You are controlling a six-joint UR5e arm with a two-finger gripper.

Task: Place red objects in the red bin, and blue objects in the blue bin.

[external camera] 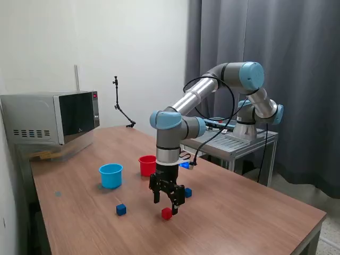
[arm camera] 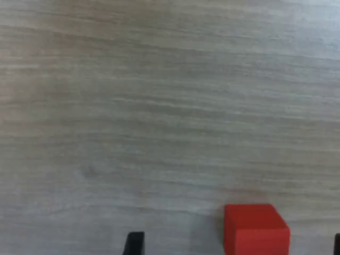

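I have the gripper (external camera: 166, 200) hanging low over the wooden table (external camera: 249, 212), fingers spread apart and holding nothing; in the wrist view one dark fingertip (arm camera: 135, 243) shows at the frame edge, with a sliver of the other at the far edge, and bare wood lies between them beside the cube. The red cube (external camera: 167, 213) sits on the table just under and slightly toward the exterior view's right of the fingers; in the wrist view the same red cube (arm camera: 256, 229) lies off-centre in the gap, nearer one finger than the other, not touching either. I judge it a small, light, rigid block with flat, smooth faces and sharp edges: it should not deform or break, but a smooth face may slide if pinched unevenly. The sound hold is on two opposite vertical faces, near mid-height, with the fingers square to them, so I would first centre the gap over the cube. The red cup (external camera: 147, 165) stands well behind the arm, the light blue cup (external camera: 111, 175) beside it to the exterior view's left. One blue cube (external camera: 121, 209) lies apart on the exterior view's left; another blue cube (external camera: 187, 192) shows just behind the gripper. I see no second red cube.
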